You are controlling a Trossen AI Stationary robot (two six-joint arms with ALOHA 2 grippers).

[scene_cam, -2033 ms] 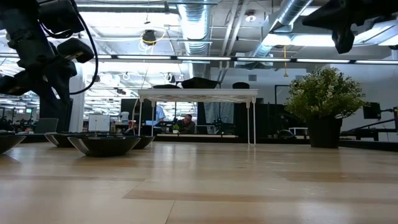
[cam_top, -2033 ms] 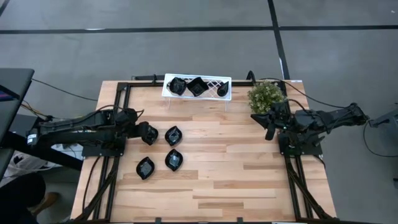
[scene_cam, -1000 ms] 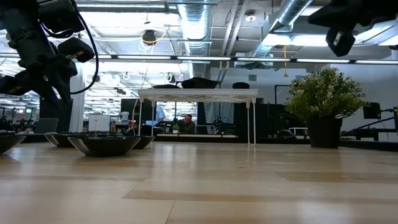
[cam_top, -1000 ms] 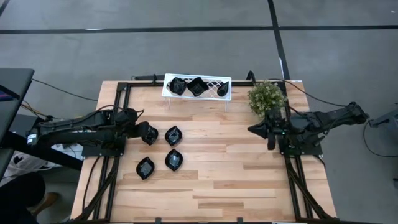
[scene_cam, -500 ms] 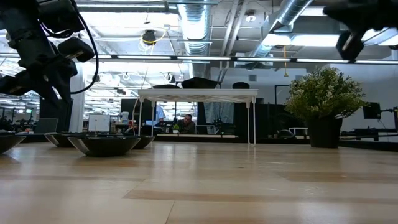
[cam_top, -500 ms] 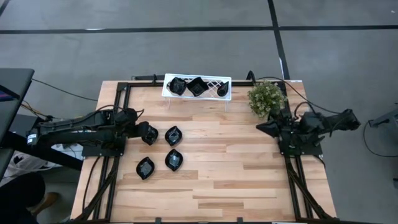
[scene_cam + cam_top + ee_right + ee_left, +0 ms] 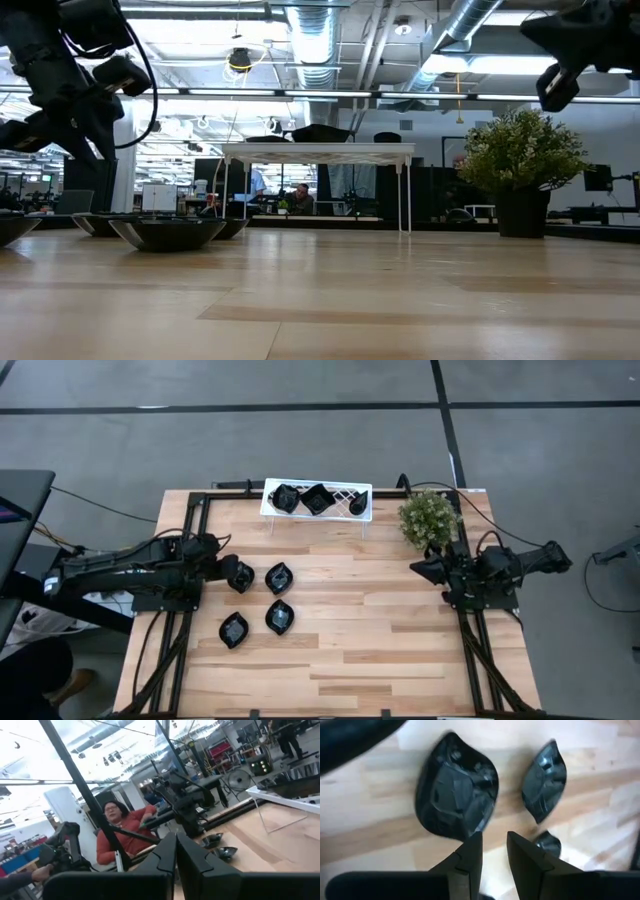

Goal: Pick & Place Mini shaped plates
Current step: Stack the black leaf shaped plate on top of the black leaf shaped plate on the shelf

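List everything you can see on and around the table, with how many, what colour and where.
Plates on the rack: three, glossy black, on the white lattice rack at the table's far edge.
Plates on the table: four, glossy black, in a cluster on the wood, left of centre.
Rack: one, white lattice, far edge, middle.
Plant: one, green and bushy in a dark pot, far right corner.
Table: one, light wood with a black frame.
Persons: several, one in a red top, seated beyond the table.
Left hand: dark, partly open, above the leftmost table plate.
Right hand: dark, shut, empty, near the plant.
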